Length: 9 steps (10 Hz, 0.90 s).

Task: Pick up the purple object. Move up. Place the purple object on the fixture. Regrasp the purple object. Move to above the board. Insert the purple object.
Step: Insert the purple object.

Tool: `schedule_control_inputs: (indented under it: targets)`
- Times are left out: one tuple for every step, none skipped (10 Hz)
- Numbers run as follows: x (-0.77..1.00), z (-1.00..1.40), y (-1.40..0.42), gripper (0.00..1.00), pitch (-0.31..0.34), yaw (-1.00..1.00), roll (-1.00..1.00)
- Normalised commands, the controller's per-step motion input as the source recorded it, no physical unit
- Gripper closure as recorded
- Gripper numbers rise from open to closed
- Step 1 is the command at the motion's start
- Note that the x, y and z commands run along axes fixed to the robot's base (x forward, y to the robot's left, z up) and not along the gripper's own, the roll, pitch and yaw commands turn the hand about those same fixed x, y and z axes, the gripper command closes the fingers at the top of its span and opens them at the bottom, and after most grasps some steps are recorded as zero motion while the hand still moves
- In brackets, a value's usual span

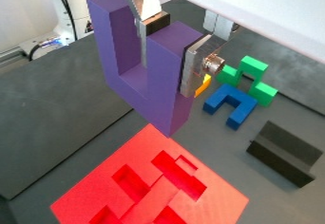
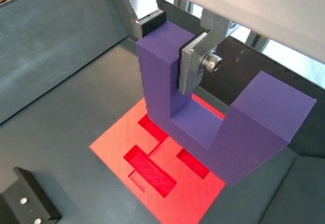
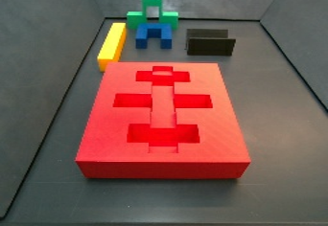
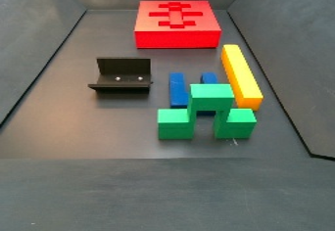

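Note:
My gripper is shut on the purple object, a U-shaped block, and grips one of its prongs between the silver fingers. It also shows in a wrist view. The block hangs in the air above the red board, whose dark cross-shaped recesses lie below it. The board shows in both side views. The dark fixture stands empty beside the board. Neither side view shows the gripper or the purple object.
A blue arch block, a green block and a long yellow bar lie in a group past the board. Dark walls ring the floor.

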Motion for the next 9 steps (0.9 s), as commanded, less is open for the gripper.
schedule_control_inputs:
  targets:
    - [0.02, -0.12, 0.00, 1.00, -0.050, 0.00, 0.00]
    - [0.06, -0.23, 0.00, 1.00, -0.147, 0.01, -0.01]
    - [0.02, -0.31, 0.00, 1.00, -0.280, 0.08, -0.07]
    - [0.06, -0.44, -0.24, 1.00, -0.400, 0.13, -0.04]
    - [0.07, -0.37, -0.29, 1.00, -0.434, 0.14, -0.08]
    - [0.07, -0.37, -0.27, 1.00, -0.434, 0.18, -0.08]
    - [0.00, -0.36, -0.24, 1.00, -0.440, 0.22, -0.06]
    - [0.00, -0.36, -0.41, 1.00, -0.433, 0.25, 0.00]
    - [0.00, -0.39, -0.48, 1.00, -0.413, 0.22, 0.07]
